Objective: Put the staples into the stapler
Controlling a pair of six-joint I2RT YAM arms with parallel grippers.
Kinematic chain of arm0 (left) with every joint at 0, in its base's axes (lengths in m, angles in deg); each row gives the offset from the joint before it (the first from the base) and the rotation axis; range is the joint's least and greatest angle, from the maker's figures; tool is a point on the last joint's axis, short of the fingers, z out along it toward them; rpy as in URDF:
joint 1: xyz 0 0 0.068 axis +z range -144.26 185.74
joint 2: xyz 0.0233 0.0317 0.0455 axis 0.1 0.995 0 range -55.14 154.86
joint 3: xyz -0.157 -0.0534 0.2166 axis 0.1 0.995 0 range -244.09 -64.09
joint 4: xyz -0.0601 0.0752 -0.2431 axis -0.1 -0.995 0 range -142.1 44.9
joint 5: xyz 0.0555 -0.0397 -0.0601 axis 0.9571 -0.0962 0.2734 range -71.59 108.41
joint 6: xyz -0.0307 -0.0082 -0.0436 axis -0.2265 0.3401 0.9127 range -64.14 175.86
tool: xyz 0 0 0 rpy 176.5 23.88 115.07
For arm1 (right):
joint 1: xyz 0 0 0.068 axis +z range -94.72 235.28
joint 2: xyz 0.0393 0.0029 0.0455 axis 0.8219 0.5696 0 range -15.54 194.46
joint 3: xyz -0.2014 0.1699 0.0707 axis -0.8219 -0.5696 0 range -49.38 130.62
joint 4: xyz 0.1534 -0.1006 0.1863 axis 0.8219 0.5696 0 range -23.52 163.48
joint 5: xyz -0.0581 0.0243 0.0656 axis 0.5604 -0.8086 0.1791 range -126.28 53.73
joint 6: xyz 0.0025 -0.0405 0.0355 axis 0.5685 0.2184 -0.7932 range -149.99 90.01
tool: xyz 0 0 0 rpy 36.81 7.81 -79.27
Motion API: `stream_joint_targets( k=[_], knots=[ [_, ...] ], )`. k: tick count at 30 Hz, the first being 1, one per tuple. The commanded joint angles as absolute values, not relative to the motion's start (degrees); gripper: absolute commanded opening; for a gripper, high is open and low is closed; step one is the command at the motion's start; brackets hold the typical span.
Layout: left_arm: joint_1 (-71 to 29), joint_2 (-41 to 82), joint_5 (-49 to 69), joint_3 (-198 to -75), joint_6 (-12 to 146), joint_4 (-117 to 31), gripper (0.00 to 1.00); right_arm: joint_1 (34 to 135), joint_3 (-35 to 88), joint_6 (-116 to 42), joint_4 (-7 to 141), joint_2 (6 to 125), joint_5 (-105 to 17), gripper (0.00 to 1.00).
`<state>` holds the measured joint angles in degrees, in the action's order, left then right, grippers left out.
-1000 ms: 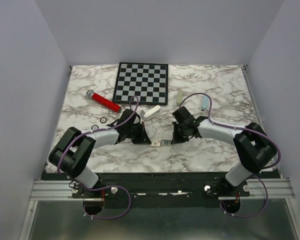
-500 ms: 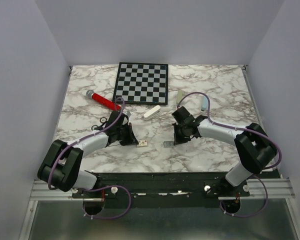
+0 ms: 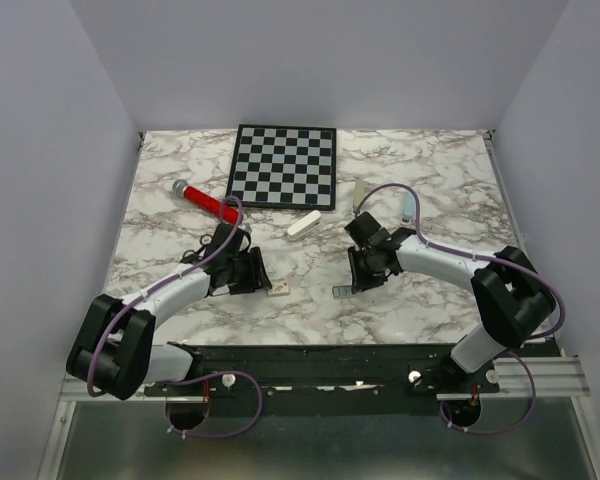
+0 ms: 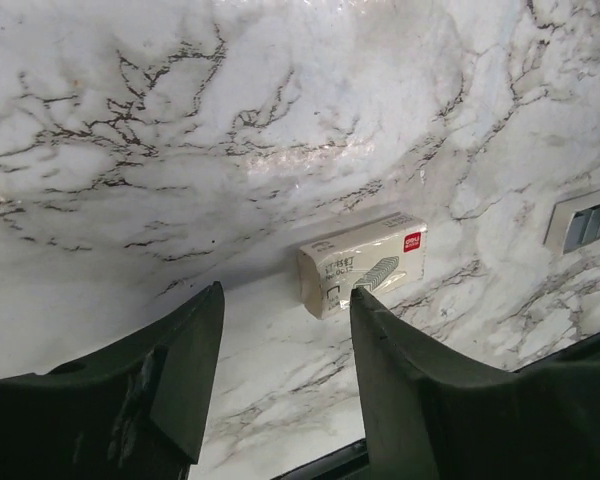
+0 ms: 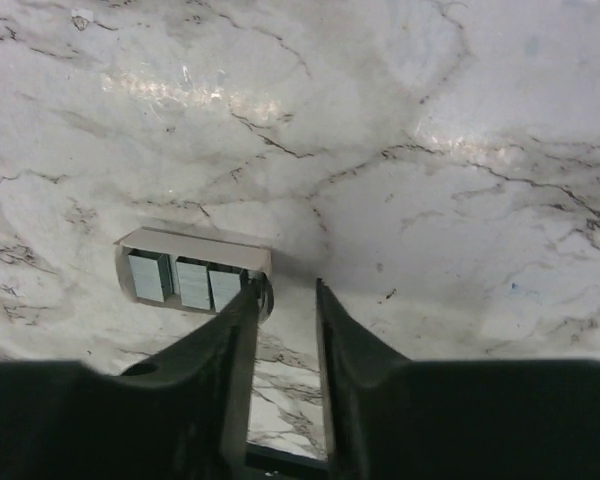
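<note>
On the white, grey-veined marble surface, far centre: black-and-white chequered board. Left of it, lying flat: red cylinder with a grey tip. Nearer than the board: white bar-shaped object. To its right: pale green bar and light blue bar, apart from each other.

Near centre: small flat silvery-grey staples block with a paler rim, flat on the surface, three silvery segments showing inside the rim. Left of it and not touching: small cream cardboard box with a red logo and a printed staple drawing, also flat.

Left gripper: low over the surface, jaws spread wide, gripping nothing. Box just beyond the fingertips, nearer the right-hand finger in the wrist view.

Right gripper: jaws parted by a narrow gap only, nothing between them. Tip of one finger at the right end of the staples block; cannot tell whether touching.

Top view: both arms bent inward, grippers apart, box and staples block between them.
</note>
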<state>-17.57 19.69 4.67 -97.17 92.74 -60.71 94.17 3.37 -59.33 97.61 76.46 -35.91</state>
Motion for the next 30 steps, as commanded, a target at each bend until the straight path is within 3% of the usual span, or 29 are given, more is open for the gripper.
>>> stream_joint_targets(
  k=[1,3,6,10,13,19,30],
  knots=[
    [-17.3,15.6,9.1,-99.8,89.5,-65.3,0.68,93.9,6.2,-57.5,102.4,73.2,-32.2,0.42],
    [-17.3,14.5,10.1,-101.7,87.9,-66.9,0.82,93.9,7.0,-57.3,103.5,71.4,-31.4,0.48],
    [-17.4,14.0,11.1,-105.0,84.8,-67.9,0.94,93.9,7.8,-57.1,104.3,68.0,-29.9,0.63],
    [-18.6,15.9,11.4,-109.9,79.5,-67.1,0.98,93.9,8.3,-56.7,103.3,62.2,-26.3,0.85],
    [-19.7,19.2,11.1,-114.7,75.0,-65.6,0.99,93.9,7.3,-55.3,100.3,56.8,-23.4,0.94],
    [-22.5,31.2,9.0,-127.9,67.8,-65.4,0.99,93.9,0.8,-50.2,89.2,46.4,-23.5,1.00],
    [-26.9,58.2,12.7,-157.1,53.2,-78.4,0.94,94.0,-5.3,-45.3,81.4,36.7,-23.6,1.00]
  ],
)
